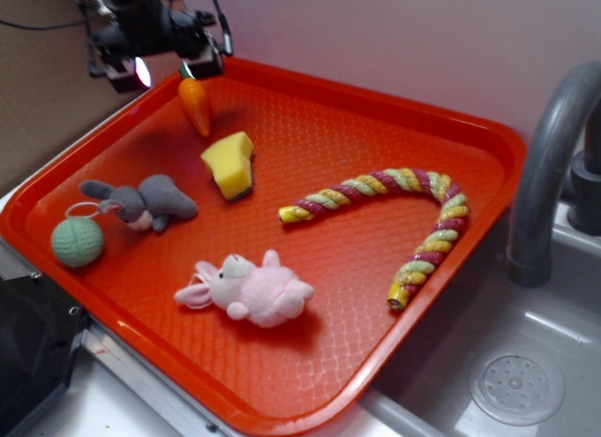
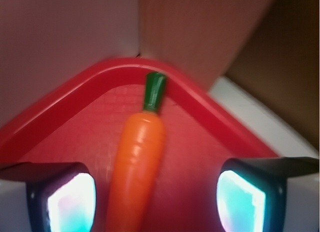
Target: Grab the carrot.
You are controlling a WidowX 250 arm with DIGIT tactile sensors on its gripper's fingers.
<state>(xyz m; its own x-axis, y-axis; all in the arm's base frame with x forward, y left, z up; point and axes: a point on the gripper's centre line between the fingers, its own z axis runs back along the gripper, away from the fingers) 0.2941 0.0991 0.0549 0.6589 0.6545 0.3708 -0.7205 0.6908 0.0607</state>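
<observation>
Carrot tip cut off by wrist view's bottom edge; faucet cropped at right edge.

The carrot lies on the red tray, its green stem pointing far toward the tray's rounded corner. It sits between the gripper fingers, nearer the left one, with the jaws spread wide apart.

Soft even light, wrist view blurred, glowing pads.
</observation>
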